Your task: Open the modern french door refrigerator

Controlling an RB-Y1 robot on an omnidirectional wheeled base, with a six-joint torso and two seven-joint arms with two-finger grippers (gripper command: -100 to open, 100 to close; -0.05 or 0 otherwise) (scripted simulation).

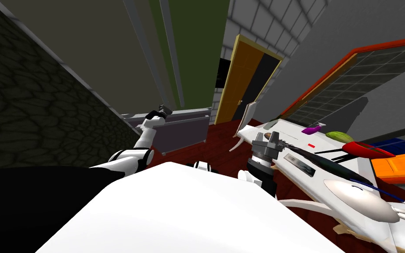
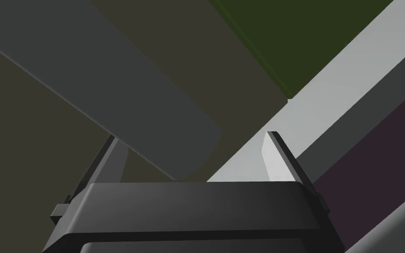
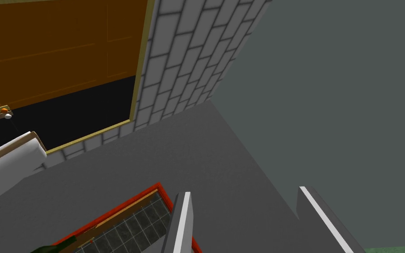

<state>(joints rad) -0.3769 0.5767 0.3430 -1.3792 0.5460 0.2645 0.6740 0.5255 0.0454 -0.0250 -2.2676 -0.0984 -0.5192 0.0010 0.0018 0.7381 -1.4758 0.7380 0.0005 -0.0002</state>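
Refrigerator (image 1: 122, 66): grip point and door load

Location: on the floor, ahead and to the left. Expect a heavy, rigid door. Grasp the smooth grey handle (image 2: 131, 101) near its lower end. The left wrist view shows the left end effector (image 2: 190, 136) spread astride that end. The head view adds the right arm near the desk (image 1: 280, 129) edge, its fingers spread.

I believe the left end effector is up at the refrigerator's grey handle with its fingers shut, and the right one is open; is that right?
Not quite: the left end effector is open, its fingers standing either side of the grey handle, as the left wrist view shows. The right end effector is indeed open.
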